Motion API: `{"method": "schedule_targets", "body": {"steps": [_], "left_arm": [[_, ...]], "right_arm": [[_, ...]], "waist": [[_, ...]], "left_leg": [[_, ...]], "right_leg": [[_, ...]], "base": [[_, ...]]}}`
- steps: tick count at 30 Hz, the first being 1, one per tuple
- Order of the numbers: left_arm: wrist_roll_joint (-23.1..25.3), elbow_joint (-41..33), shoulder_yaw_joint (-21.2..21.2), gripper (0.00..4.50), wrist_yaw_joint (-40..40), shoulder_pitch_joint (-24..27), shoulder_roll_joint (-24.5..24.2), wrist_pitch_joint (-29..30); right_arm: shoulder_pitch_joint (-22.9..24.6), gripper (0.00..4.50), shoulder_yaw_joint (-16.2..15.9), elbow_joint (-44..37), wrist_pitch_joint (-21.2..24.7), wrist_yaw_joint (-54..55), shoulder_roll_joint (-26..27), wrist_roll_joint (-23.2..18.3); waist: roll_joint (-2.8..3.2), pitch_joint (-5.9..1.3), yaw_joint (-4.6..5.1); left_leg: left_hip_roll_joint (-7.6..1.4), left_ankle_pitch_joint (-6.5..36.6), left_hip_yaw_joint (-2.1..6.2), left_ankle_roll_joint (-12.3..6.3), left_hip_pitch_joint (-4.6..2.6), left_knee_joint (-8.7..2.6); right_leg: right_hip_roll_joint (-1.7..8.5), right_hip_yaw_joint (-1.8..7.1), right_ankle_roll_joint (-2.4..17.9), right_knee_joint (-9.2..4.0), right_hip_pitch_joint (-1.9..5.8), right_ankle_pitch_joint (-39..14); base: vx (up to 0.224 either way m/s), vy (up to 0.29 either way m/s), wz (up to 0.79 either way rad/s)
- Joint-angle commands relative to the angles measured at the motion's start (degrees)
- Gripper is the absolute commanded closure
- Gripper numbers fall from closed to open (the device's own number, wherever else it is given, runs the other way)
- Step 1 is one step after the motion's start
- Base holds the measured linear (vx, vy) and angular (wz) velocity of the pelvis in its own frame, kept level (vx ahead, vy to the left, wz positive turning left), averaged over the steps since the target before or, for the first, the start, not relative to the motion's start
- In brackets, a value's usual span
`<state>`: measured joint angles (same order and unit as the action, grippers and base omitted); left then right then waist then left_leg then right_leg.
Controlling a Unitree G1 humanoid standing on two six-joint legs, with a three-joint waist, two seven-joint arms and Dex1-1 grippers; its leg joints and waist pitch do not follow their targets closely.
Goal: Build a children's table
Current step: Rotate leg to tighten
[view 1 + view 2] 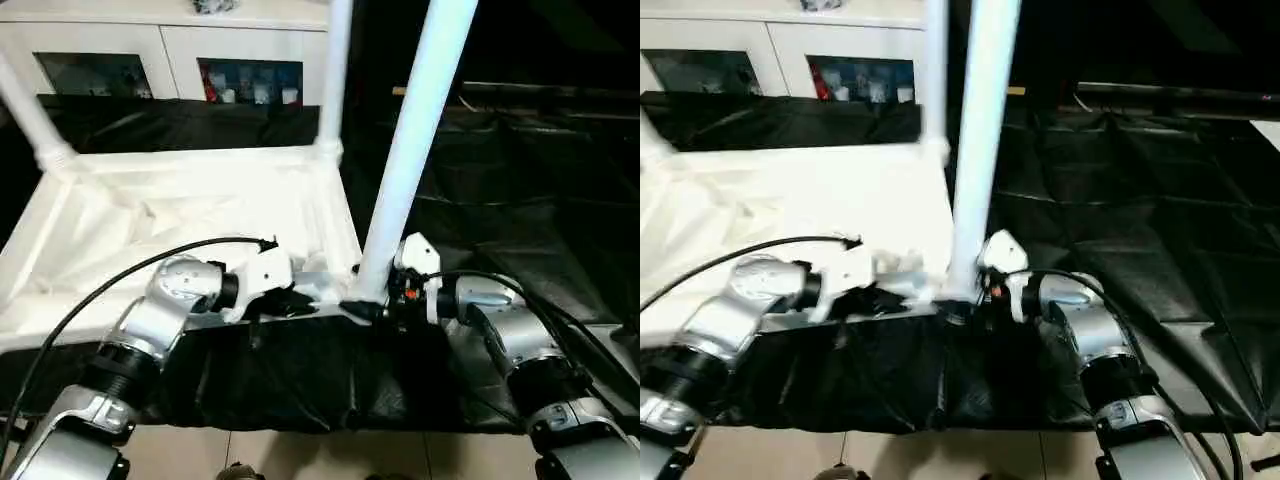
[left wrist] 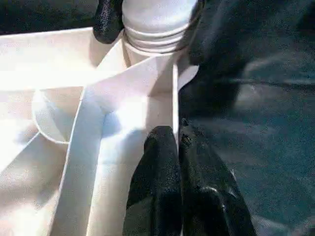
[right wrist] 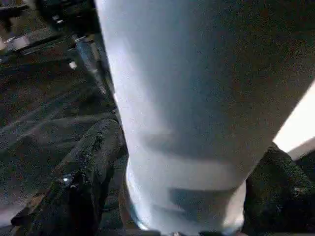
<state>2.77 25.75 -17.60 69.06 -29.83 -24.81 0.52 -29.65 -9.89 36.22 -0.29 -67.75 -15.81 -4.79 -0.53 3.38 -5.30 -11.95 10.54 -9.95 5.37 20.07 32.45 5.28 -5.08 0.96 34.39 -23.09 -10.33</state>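
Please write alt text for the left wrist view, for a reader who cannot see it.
Two shut black fingers of the left gripper pinch a thin rib of the upturned white plastic table top. Beyond, another gripper's black fingers flank the ringed base of a round white leg in the corner socket.

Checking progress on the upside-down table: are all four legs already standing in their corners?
Can't tell. The head view shows three legs up, the near one and two at the far corners, while the near left corner is out of view.

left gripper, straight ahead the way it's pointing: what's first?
Probably the white leg standing in the tabletop's corner socket, straight beyond the shut left gripper, whose fingertips lie at the corner rib; depth is hard to judge.
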Motion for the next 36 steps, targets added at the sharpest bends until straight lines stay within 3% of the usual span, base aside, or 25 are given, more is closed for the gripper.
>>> {"method": "schedule_targets", "body": {"steps": [1,7,15,16,17,18,20,22,23,25,27,32,34,36], "left_arm": [[0.5,-0.7,-1.8,4.50,-0.7,0.0,1.2,-0.5],[0.2,-0.1,-1.3,4.50,0.5,-0.1,0.4,-0.7],[0.7,0.2,-1.4,4.50,-1.2,0.0,0.8,-0.8],[1.7,1.1,-1.2,4.50,-4.1,-0.6,1.9,-0.2],[1.9,1.2,-1.2,4.50,-4.5,-0.7,2.0,-0.1],[3.8,2.7,-1.2,4.50,-9.3,-1.8,3.9,1.4],[4.3,3.8,-0.9,4.50,-13.1,-2.8,6.6,3.5],[4.3,4.3,-0.9,4.50,-15.4,-3.4,8.9,4.7],[4.6,4.7,-0.9,4.50,-17.0,-3.8,10.2,5.2],[5.3,5.7,-1.5,4.50,-20.4,-4.6,13.8,6.7],[6.2,6.3,-2.2,4.50,-23.2,-5.3,16.8,7.7],[7.8,6.9,-2.7,4.50,-26.0,-5.8,19.8,7.7],[7.6,6.7,-2.6,4.50,-25.9,-5.7,19.8,7.6],[7.2,5.5,-2.6,4.50,-24.6,-4.9,18.3,6.8]], "right_arm": [[-0.2,1.14,-5.5,-1.9,0.4,-5.8,1.8,-0.4],[-0.5,1.60,-6.7,-2.8,2.1,-10.4,0.7,-1.3],[1.2,1.78,-4.1,-3.7,3.3,-7.2,2.1,-2.4],[1.2,1.78,-1.8,-2.5,2.4,-0.3,3.9,-1.8],[1.1,1.78,-1.6,-2.4,2.4,0.4,4.1,-1.8],[0.3,1.78,0.7,0.0,3.8,9.7,6.0,-0.3],[-0.5,1.78,2.6,2.2,4.6,18.9,8.0,1.3],[-0.7,1.79,4.2,3.1,5.1,24.8,9.7,1.4],[-0.9,1.80,5.2,3.7,5.8,28.1,10.7,1.5],[-1.4,1.80,6.9,4.7,5.4,35.9,13.8,2.1],[-2.7,1.80,8.1,6.4,6.0,41.9,16.6,2.4],[-4.3,1.80,5.9,8.9,2.3,48.0,18.8,6.5],[-4.4,1.24,6.5,8.9,2.4,47.7,18.9,5.7],[-4.6,1.10,7.2,8.4,2.4,45.9,18.3,4.6]], "waist": [[0.04,-3.21,-0.11],[-0.10,-3.35,-0.48],[0.04,-3.45,-0.66],[0.07,-3.48,-0.70],[0.08,-3.33,-0.56],[-0.10,-3.36,-0.44],[-0.18,-3.00,0.12],[-0.22,-3.08,0.24],[-0.26,-2.98,0.43],[-0.62,-3.04,0.48],[-0.50,-3.17,0.45],[-1.06,-3.43,0.39],[-0.94,-3.38,0.39],[-1.02,-3.43,0.35]], "left_leg": [[-1.56,11.6,-0.18,-3.75,0.02,-3.60],[-1.51,9.4,-0.16,-4.01,0.15,-3.46],[-1.52,9.4,-0.17,-3.87,0.02,-3.42],[-1.55,9.5,-0.17,-3.69,-0.01,-3.45],[-1.55,10.3,-0.07,-3.10,-0.02,-3.63],[-1.50,10.7,-0.06,-2.71,-0.04,-3.70],[-1.27,12.9,-0.02,-0.61,-0.36,-3.99],[-1.27,13.6,0.14,-0.15,-0.47,-3.98],[-1.19,13.4,0.16,-0.24,-0.12,-4.06],[-1.13,13.2,0.14,-0.44,-0.20,-4.03],[-1.13,12.2,0.09,-0.62,-0.15,-3.93],[-1.03,9.6,-0.07,-1.76,0.17,-3.69],[-1.00,9.2,-0.05,-2.31,0.26,-3.71],[-1.05,9.2,-0.05,-2.64,0.23,-3.70]], "right_leg": [[3.05,2.92,13.2,-3.68,3.00,-11.8],[3.08,2.90,13.7,-3.34,3.13,-9.3],[3.05,2.88,13.6,-3.30,3.13,-9.0],[3.10,2.91,13.5,-3.36,3.11,-9.3],[3.19,2.91,13.2,-3.54,2.99,-10.8],[3.16,2.89,12.8,-3.61,3.03,-11.9],[3.23,3.00,10.7,-4.42,2.73,-18.7],[3.50,3.00,9.5,-4.76,2.62,-21.7],[3.34,3.01,8.9,-4.87,2.67,-21.7],[3.31,2.99,8.2,-4.96,2.58,-21.9],[3.31,3.07,8.4,-4.85,2.52,-20.4],[3.22,2.99,8.8,-4.38,2.71,-15.7],[3.16,2.98,8.9,-4.23,2.81,-14.7],[3.20,2.98,9.1,-4.17,2.83,-14.4]], "base": [[0.000,0.000,0.00],[0.000,0.000,0.00],[0.000,0.000,0.00],[0.000,0.000,0.00],[0.000,0.000,0.00],[0.000,0.000,0.00],[0.000,0.000,0.00],[0.000,0.000,0.00],[0.000,0.000,0.00],[0.000,0.000,0.00],[0.000,0.000,0.00],[0.000,0.000,0.00],[0.000,0.000,0.00],[0.000,0.000,0.00]]}}
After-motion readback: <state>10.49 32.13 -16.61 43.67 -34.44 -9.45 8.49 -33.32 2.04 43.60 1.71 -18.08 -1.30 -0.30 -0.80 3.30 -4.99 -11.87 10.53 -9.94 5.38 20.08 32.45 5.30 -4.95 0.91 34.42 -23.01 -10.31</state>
